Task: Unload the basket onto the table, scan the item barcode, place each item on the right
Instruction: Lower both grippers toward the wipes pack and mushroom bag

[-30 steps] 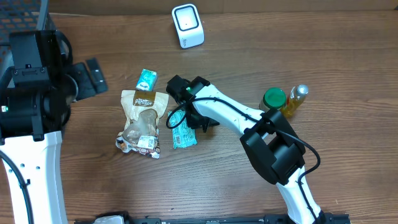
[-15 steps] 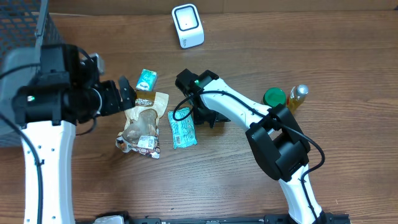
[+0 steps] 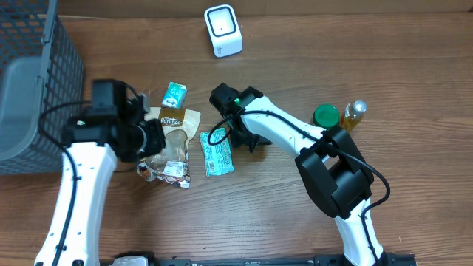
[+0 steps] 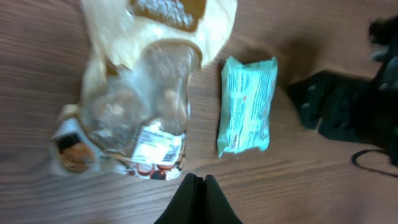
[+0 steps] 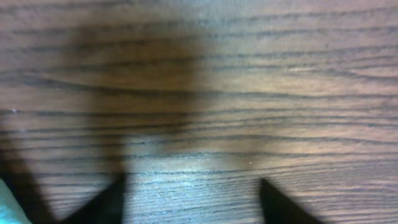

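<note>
A clear-and-tan snack bag (image 3: 171, 144) (image 4: 140, 93) lies on the table with a white barcode label (image 4: 157, 147) at its lower end. Beside it lies a teal packet (image 3: 216, 154) (image 4: 247, 106), and a small teal box (image 3: 174, 94) sits above the bag. The white scanner (image 3: 223, 30) stands at the back. My left gripper (image 3: 153, 137) (image 4: 199, 185) hovers over the bag's left side, shut with nothing in it. My right gripper (image 3: 242, 140) (image 5: 191, 190) is low beside the teal packet's right edge, open over bare wood.
A dark mesh basket (image 3: 33, 81) with a grey bin in it fills the far left. A green-lidded jar (image 3: 326, 116) and a yellow bottle (image 3: 353, 117) stand at the right. The right arm's black cable (image 3: 214, 137) loops over the teal packet's top.
My left arm has swung in from the far left to the snack bag, and its jaws have gone from open to shut. The right gripper shifted slightly right beside the teal packet.
</note>
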